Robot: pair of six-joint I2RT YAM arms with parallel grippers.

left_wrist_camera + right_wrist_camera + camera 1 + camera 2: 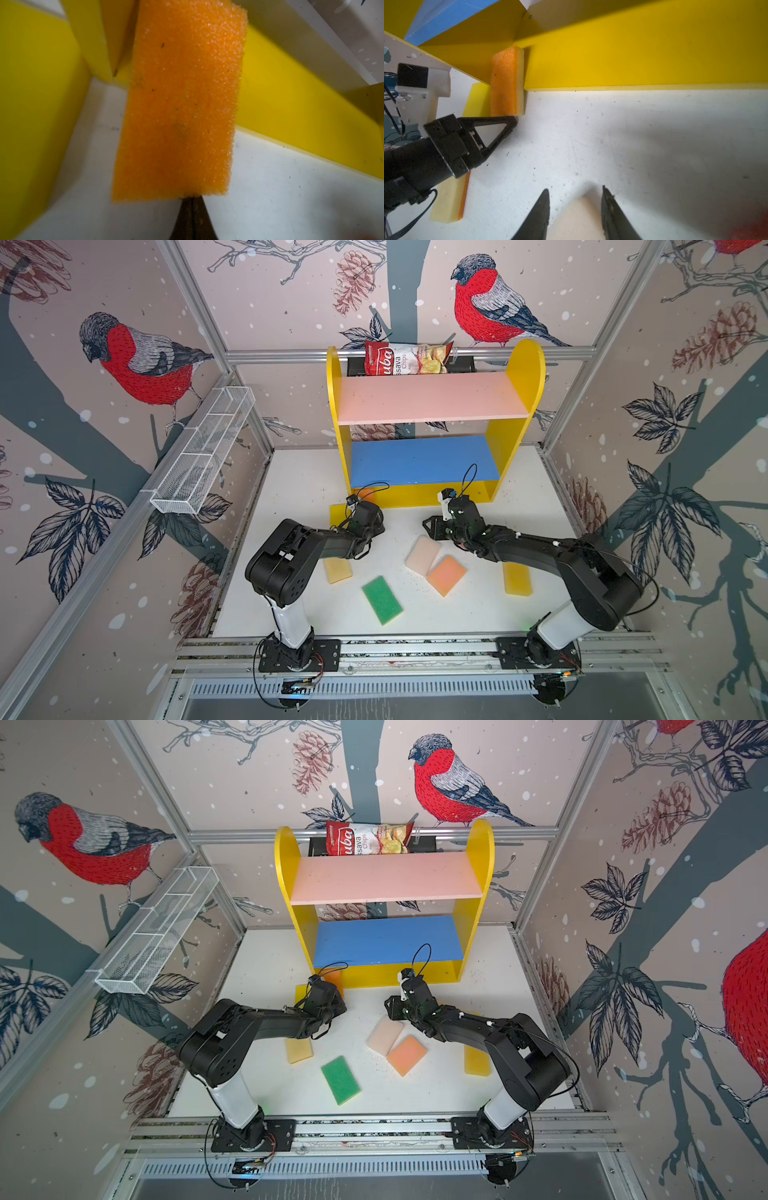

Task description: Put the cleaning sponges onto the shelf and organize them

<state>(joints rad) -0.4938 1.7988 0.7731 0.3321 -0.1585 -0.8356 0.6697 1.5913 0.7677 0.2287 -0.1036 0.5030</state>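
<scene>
your left gripper (pixel 513 122) is squeezed shut, its tips on the end of the orange sponge (pixel 506 83). the sponge stands on edge at the shelf's (pixel 432 493) bottom corner, maybe so you can push it in. your right gripper (pixel 575 189) hangs open and empty over the cream sponge (pixel 422 554).

The shelf (pixel 432 400) stands at the back of the table (pixel 478 614), a chips bag (pixel 405 358) behind its top board. The nearest sponge (pixel 505 83) is at its front left corner (a flat sponge (pixel 477 97) just left of it); loose sponges (pixel 382 599) lie farther forward.
</scene>
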